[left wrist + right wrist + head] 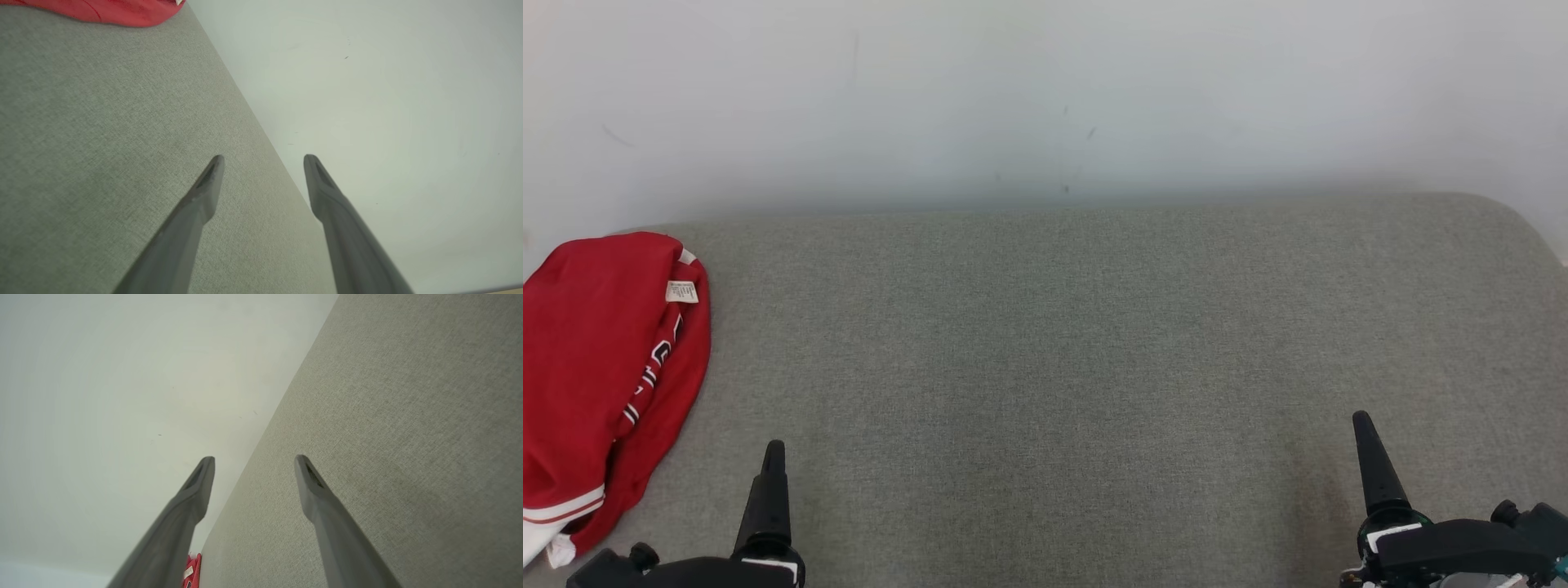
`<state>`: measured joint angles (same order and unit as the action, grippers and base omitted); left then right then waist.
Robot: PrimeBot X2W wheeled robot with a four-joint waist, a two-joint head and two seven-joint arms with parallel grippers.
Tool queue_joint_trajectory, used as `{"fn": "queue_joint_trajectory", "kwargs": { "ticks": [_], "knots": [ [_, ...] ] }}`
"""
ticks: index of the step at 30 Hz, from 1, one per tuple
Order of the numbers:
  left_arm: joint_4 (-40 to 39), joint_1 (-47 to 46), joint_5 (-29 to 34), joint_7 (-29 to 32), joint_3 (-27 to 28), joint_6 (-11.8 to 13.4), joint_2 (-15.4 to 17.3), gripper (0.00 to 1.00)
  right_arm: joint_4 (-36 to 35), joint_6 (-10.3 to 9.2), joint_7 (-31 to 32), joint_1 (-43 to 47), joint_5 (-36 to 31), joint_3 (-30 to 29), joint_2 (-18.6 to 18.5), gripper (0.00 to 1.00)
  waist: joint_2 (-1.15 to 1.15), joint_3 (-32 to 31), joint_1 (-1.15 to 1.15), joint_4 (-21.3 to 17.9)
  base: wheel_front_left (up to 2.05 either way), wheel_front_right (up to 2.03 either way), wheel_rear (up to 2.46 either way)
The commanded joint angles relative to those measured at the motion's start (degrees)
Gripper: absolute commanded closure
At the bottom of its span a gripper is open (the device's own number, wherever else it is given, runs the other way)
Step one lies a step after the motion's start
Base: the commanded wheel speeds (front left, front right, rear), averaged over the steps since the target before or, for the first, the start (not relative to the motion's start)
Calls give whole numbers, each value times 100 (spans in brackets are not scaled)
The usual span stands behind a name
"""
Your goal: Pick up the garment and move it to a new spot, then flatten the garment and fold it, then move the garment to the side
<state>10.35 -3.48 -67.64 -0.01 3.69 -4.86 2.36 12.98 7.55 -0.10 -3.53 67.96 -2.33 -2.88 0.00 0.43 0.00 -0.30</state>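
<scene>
The garment [596, 367] is red with white trim and a small white label, folded into a bundle at the far left edge of the grey fabric surface [1054, 367]. A strip of the garment [118, 11] crosses the top left of the left wrist view, and a sliver of the garment [192, 571] peeks out at the bottom of the right wrist view. My left gripper [263, 158] is open and holds nothing, low at the lower left, just right of the garment. My right gripper [254, 459] is open too, far off at the lower right.
A pale wall [1045, 90] rises straight behind the surface's far edge. The surface's right end rounds off at the upper right [1515, 216]. Bare grey fabric spans the stretch between the two grippers.
</scene>
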Motion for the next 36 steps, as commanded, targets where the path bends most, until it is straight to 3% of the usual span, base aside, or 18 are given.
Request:
{"fn": "queue_joint_trajectory", "kwargs": {
  "ticks": [1, 16, 36],
  "knots": [
    [-145, -9, 285, -67, -42, 37, 37, 0, -115, -3, -62, -108, -289, 29, -36, 0, 0, -1, 0, -3, 0, 0, 0],
    [-325, 92, 2028, -382, -315, 303, 137, 0, -45, -4, -381, -114, -2195, 114, -2, 0, 0, 3, 0, -31, 0, 0, 0],
    [-554, 175, 3357, -725, -532, 485, 238, 0, 85, -6, -721, -165, -3587, 172, 0, 0, 0, 1, 0, -26, 0, 0, 0]
  ]
}}
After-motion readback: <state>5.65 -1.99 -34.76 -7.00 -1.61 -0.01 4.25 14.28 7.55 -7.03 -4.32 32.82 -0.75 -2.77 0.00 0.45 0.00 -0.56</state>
